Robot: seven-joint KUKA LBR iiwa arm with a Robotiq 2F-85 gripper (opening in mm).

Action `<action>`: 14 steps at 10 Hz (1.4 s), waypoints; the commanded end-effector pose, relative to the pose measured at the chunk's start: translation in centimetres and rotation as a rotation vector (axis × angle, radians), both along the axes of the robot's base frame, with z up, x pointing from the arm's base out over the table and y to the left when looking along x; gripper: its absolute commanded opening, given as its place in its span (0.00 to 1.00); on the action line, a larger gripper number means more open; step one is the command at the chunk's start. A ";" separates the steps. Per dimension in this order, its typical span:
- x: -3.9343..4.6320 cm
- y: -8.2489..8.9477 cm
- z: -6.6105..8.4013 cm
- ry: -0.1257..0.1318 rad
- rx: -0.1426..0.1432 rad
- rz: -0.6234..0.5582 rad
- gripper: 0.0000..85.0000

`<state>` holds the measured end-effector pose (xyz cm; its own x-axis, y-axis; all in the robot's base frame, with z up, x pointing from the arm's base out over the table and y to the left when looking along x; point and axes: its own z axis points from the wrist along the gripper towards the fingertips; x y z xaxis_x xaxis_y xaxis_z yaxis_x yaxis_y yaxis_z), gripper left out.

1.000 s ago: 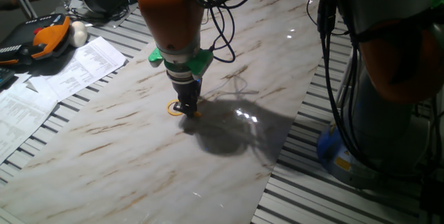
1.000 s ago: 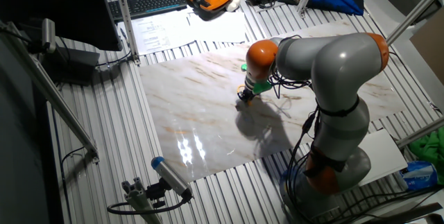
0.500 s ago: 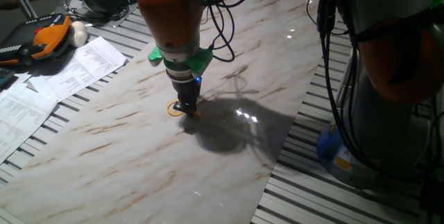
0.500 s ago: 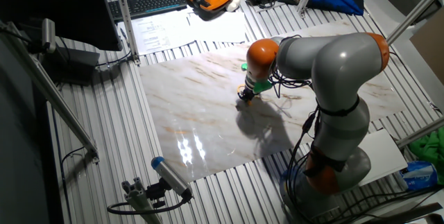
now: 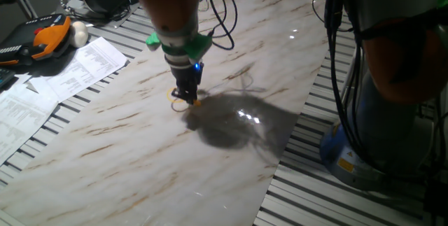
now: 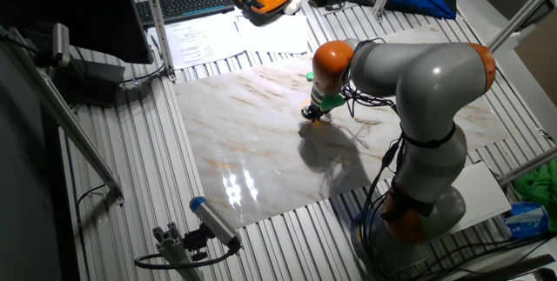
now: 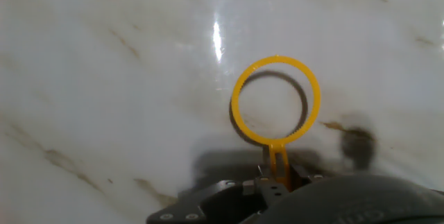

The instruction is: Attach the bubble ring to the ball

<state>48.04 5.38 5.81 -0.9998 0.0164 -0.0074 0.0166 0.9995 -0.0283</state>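
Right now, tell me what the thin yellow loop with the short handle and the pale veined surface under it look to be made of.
The thin yellow loop with the short handle looks like moulded plastic: even, bright colour, smooth thin rim. The black tool grips its handle.

The pale veined surface looks like polished marble or a marble-print sheet: brown veins on white and sharp glare spots. The pictures cannot settle which.

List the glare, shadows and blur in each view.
One fixed view: a white glare patch on the marble table beside the arm's dark shadow; the arm's upper part looks motion-blurred. Other fixed view: glare streaks near the table's front. Hand view: bubble ring sharp, casting a ring shadow; the end effector is blurred.
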 end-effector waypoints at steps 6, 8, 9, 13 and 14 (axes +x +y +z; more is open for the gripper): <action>1.36 -4.0 3.2 0.021 -0.005 -0.137 0.00; 1.51 -5.8 4.0 0.025 -0.007 -0.183 0.00; 1.56 -6.4 4.2 0.035 -0.019 -0.224 0.00; 1.94 -10.1 4.2 0.032 -0.018 -0.257 0.00; 2.16 -10.9 3.9 0.032 -0.023 -0.259 0.00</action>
